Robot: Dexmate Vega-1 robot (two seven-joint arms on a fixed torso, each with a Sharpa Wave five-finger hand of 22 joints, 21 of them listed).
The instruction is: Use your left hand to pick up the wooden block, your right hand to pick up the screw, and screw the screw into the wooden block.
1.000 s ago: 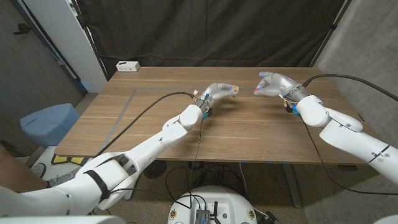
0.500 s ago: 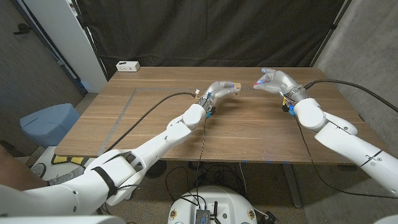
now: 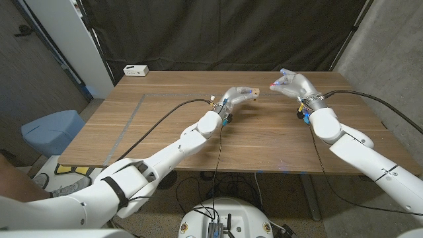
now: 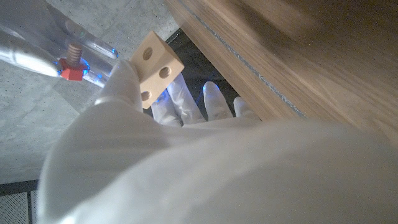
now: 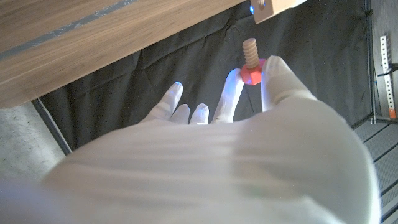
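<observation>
My left hand [image 3: 238, 94] holds the pale wooden block [image 3: 250, 92] up over the far middle of the table; in the left wrist view the block [image 4: 156, 65] shows round holes in its faces, gripped at my fingertips [image 4: 122, 74]. My right hand [image 3: 292, 85] pinches the screw [image 3: 273, 84], a red head with a wooden threaded shaft [image 5: 250, 57], between its fingertips [image 5: 274, 66]. In the left wrist view the screw [image 4: 71, 64] sits a short way from the block, its shaft pointing up the image. A small gap separates screw and block [image 5: 273, 9].
The wooden table [image 3: 172, 129] has a grey tape outline on its left half. A white power strip [image 3: 135, 70] lies at the far left corner. Black curtains hang behind. Cables run along both arms. A blue bin [image 3: 51, 129] stands left of the table.
The right hand has lifted a little. The left hand carried the block right, and the right hand brought the screw closer to it.
</observation>
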